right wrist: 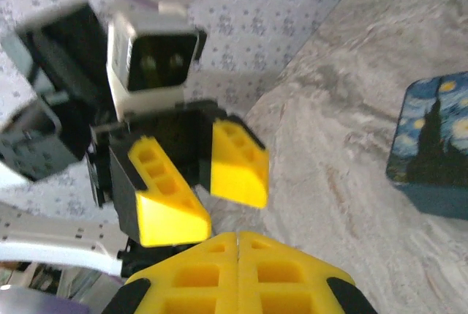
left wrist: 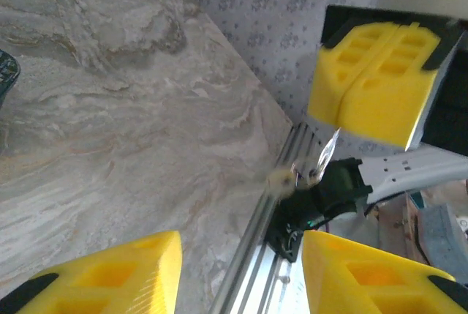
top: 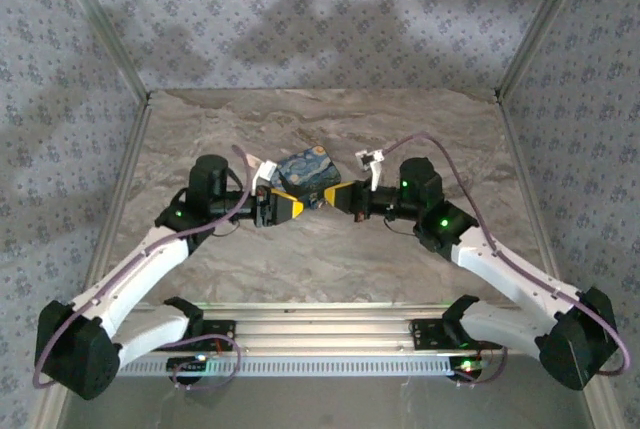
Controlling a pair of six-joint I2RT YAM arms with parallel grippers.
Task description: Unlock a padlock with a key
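Both arms are folded in toward the middle of the marble surface (top: pixel 300 279), and from above the two yellow tips sit nose to nose, very near each other, with a sliver of gap between them. The left end effector (top: pixel 288 207) comes in from the left and the right end effector (top: pixel 335 195) from the right. Just behind them a box (top: pixel 308 175) printed with a swirling blue night sky rests on the surface.

Over to the left wrist view: the left end effector (left wrist: pixel 241 255) has its yellow fingers (left wrist: pixel 110 277) standing apart, nothing between them, just marble and the metal rail (left wrist: pixel 259 230) at the surface edge beyond. Up in the top right hangs the right end effector (left wrist: pixel 358 91), its two pads pressed flat together. From the bottom of that seam a thin silvery sliver drops down: that looks like the key (left wrist: pixel 329 147), pinched at its top and dangling in the air over the rail. It is blurred, and below it there is a small pale blob I cannot make out.

From the right wrist, the right end effector (right wrist: pixel 238 244) shows a tight closed seam. Facing it is the left end effector (right wrist: pixel 205 182), jaws parted, a white camera housing (right wrist: pixel 153 54) mounted above them. The box (right wrist: pixel 439 146) sits off to the right on the marble, well clear of both.
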